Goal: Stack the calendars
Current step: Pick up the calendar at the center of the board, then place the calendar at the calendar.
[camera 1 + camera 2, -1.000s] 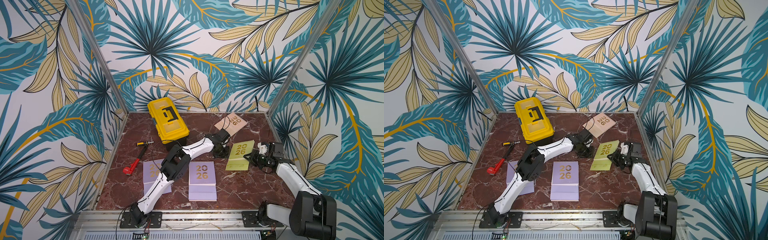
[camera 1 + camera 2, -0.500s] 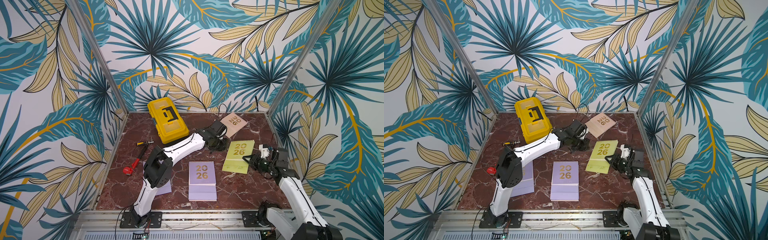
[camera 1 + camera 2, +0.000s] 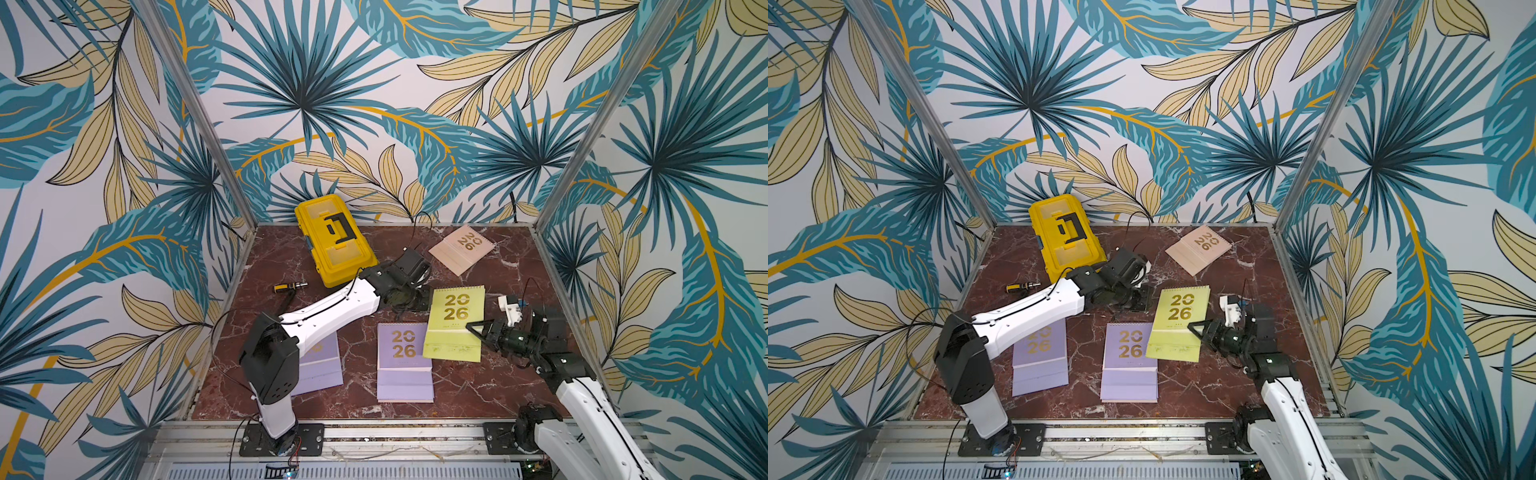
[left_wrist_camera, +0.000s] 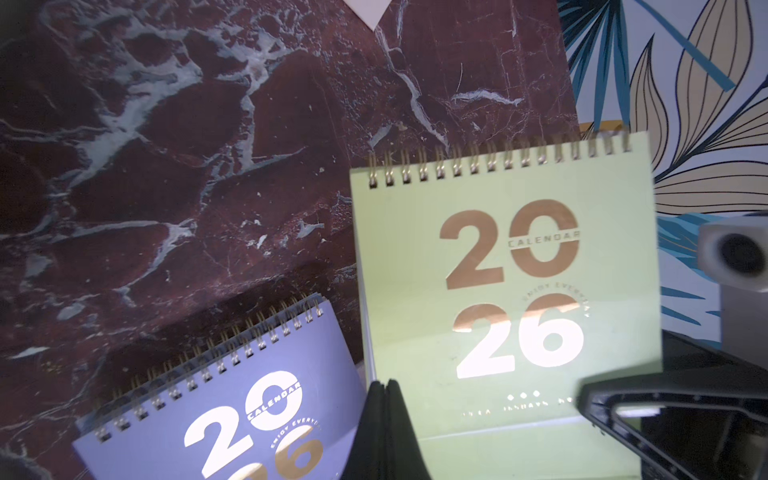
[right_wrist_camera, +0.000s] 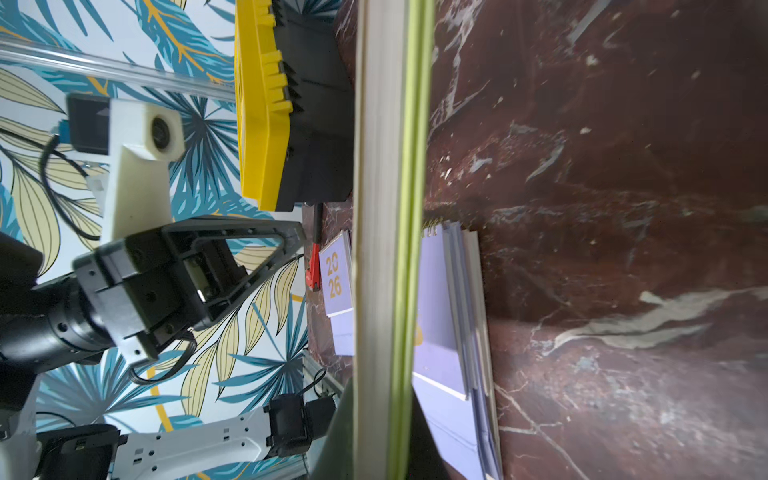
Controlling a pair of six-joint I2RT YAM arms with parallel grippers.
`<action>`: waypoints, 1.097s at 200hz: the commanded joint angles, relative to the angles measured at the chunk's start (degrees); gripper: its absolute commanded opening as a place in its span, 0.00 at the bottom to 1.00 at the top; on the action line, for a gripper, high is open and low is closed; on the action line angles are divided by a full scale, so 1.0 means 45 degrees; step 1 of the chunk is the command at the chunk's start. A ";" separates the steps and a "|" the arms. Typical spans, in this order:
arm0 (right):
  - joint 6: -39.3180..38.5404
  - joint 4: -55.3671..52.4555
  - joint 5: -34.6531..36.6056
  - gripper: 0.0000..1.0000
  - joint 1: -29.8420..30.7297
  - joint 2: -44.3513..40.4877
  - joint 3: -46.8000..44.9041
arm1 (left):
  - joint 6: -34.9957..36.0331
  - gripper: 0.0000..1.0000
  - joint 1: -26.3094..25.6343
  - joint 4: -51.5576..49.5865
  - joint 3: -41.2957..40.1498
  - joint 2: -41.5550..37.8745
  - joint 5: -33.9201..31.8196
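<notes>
- The right gripper (image 3: 476,329) is clamping the right edge of the lime green calendar (image 3: 453,320), holding it over the upper right corner of the lilac pile (image 3: 404,353) at mid-frame in both top views.
- That pile is looking more than one calendar thick.
- A lone lilac calendar (image 3: 320,365) at lower left and a peach calendar (image 3: 461,248) at upper right are lying apart on the desk (image 3: 498,374), waiting to be stacked.
- The left gripper (image 4: 385,388) is hanging clenched and empty.
- Gold "2026" is gleaming on each cover.

I see a dark red stone table (image 3: 490,386) with white veins. Walls (image 3: 374,83) with big blue and tan leaves stand behind it and beside it.
</notes>
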 commanded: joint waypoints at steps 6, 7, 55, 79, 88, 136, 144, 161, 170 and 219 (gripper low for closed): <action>0.1523 0.2639 0.0471 0.00 0.1422 -0.0184 -0.0747 | 0.0037 0.00 0.0244 -0.0029 -0.0985 -0.1300 -0.0564; 0.1555 0.2725 0.0495 0.00 0.1482 -0.0164 -0.0771 | 0.0034 0.00 0.0254 -0.0029 -0.1032 -0.1331 -0.0580; 0.2422 0.5445 0.2241 0.00 0.4628 0.1016 -0.1394 | -0.0203 0.00 0.0436 0.0086 -0.2945 -0.3101 -0.0755; 0.2802 0.6992 0.3267 0.00 0.5979 0.1675 -0.1800 | -0.0386 0.00 0.0536 0.0200 -0.3871 -0.3955 -0.0765; 0.2889 0.7528 0.3545 0.00 0.6405 0.1962 -0.1891 | -0.0429 0.00 0.0594 0.0224 -0.4223 -0.4255 -0.0773; 0.3727 1.0590 0.4421 0.00 0.7644 0.3331 -0.2761 | -0.0705 0.00 0.0887 0.0274 -0.5867 -0.5634 -0.0851; 0.3772 1.0720 0.4534 0.00 0.7717 0.3417 -0.2861 | -0.0730 0.00 0.0928 0.0265 -0.6065 -0.5795 -0.0854; 0.3833 1.0940 0.4670 0.00 0.7825 0.3460 -0.3018 | -0.0782 0.00 0.1042 0.0281 -0.6469 -0.6108 -0.0856; 0.3833 1.0880 0.4642 0.00 0.7850 0.3480 -0.3016 | -0.0808 0.00 0.1094 0.0313 -0.6652 -0.6212 -0.0857; 0.4345 1.1776 0.4590 0.00 0.8046 0.3683 -0.3544 | -0.0828 0.00 0.1283 0.0527 -0.7077 -0.6266 -0.0753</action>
